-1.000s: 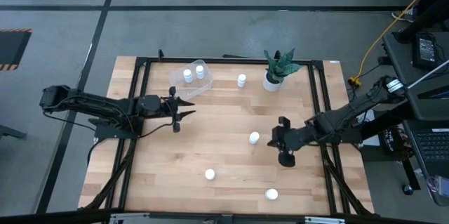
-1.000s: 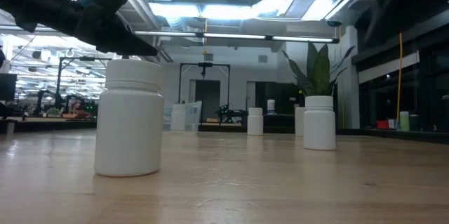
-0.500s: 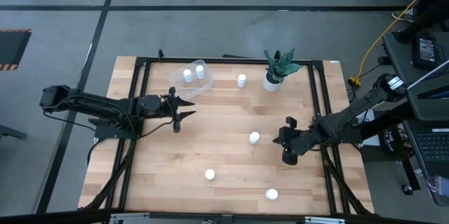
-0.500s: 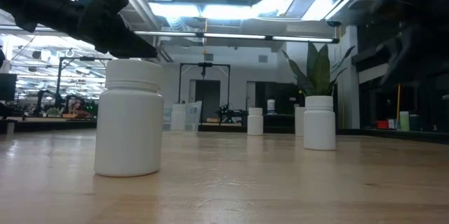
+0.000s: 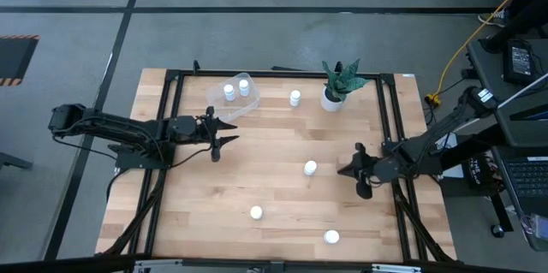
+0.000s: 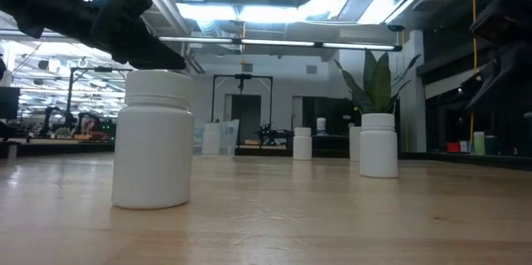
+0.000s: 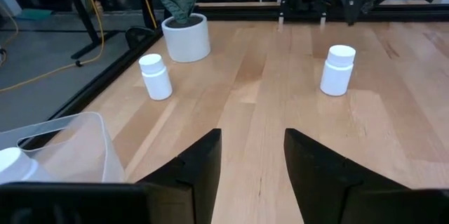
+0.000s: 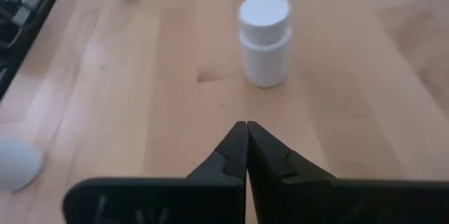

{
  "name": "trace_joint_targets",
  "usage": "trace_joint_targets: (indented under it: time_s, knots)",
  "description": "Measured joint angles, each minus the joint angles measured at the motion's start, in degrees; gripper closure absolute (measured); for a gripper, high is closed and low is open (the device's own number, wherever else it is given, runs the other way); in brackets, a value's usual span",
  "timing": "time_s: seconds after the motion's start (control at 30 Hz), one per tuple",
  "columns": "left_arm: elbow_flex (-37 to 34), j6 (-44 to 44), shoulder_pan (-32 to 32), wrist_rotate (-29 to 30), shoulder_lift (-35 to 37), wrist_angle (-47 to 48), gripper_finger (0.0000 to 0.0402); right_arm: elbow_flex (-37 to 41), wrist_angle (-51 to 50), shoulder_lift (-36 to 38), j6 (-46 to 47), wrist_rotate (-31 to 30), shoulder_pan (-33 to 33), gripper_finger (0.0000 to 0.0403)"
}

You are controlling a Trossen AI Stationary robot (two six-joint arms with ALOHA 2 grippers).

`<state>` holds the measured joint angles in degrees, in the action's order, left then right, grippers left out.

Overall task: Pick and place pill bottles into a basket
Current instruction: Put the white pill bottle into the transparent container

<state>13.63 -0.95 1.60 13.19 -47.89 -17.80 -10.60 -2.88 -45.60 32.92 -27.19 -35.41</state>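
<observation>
Pill bottle [image 5: 310, 168] mid-table, right gripper [image 5: 348, 170] pinched shut beside it, empty: likely toppled unless opened; left gripper [image 5: 229, 132] parted, empty.

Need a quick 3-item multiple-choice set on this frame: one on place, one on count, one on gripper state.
1. Where is the basket?
A. far left part of the table, left of the plant pot
B. near right corner
C. table centre

2. How many pill bottles stand on the wood outside the basket?
A. two
B. four
C. six

3. How is the right gripper?
A. open wide
B. shut on a bottle
C. shut, empty

Answers:
1 A, the high view shows it left of the pot.
2 B, four bottles stand on wood.
3 C, its fingertips meet short of a bottle.
</observation>
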Motion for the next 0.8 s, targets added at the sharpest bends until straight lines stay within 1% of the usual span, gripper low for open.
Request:
trace_joint_targets:
  time_s: [0.07,0.2,0.23,0.37,0.67,0.8]
  knots:
    - [0.00,0.00,0.01,0.00,-0.01,0.02,0.0253,3.27,5.79,0.45,-1.08,-0.93,-0.16,0.0395]
    - [0.00,-0.33,0.01,0.00,-0.01,-0.03,0.0254,9.42,21.09,0.69,-4.96,-1.00,-0.16,0.0396]
    - [0.00,-0.37,0.01,0.02,0.00,-0.07,0.0254,10.25,23.13,0.71,-6.33,-1.03,-0.17,0.0396]
    - [0.01,-0.42,0.01,0.00,0.01,-0.07,0.0252,10.24,24.10,0.64,-9.23,-0.99,-0.16,0.0395]
    - [0.02,-0.85,0.01,0.00,0.01,-0.17,0.0252,10.24,23.63,0.63,-6.44,-0.82,-0.14,0.0395]
    - [0.01,-0.85,0.01,0.00,0.00,-0.22,0.0254,10.24,23.53,0.63,-8.26,-0.77,-0.14,0.0395]
